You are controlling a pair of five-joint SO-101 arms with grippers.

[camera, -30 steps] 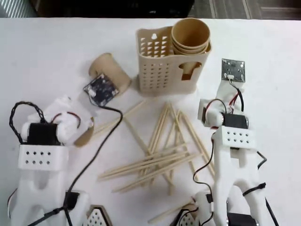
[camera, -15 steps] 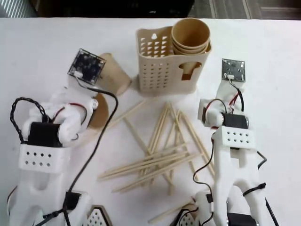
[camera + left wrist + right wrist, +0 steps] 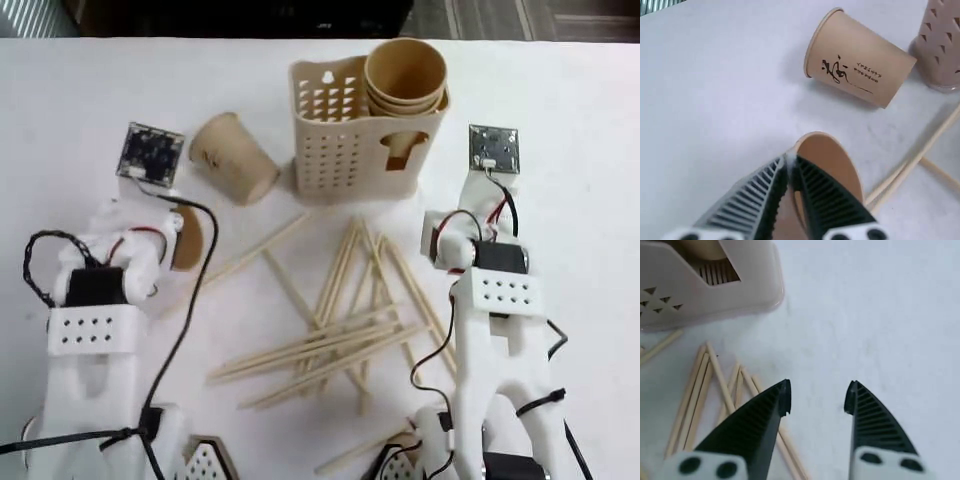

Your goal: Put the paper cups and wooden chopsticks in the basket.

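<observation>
You have bare desk (image 3: 80,100) to the left of your left arm and along the far edge behind the basket (image 3: 340,150). There is also open desk to the right of the basket. Between the arms the chopsticks (image 3: 340,330) lie in a crossed heap, and one loose stick points toward the basket's foot.

Your left hand (image 3: 790,162) is pressed together, pinching the rim of a paper cup (image 3: 832,160). A second cup (image 3: 860,65) lies on its side close by, apart from the held one, with its base toward the basket. It has dark printed characters on its wall. Nested cups (image 3: 405,70) stand in the basket's right end.

Your right hand (image 3: 817,392) is spread with nothing between its fingers, over bare desk just beside the chopstick ends.
</observation>
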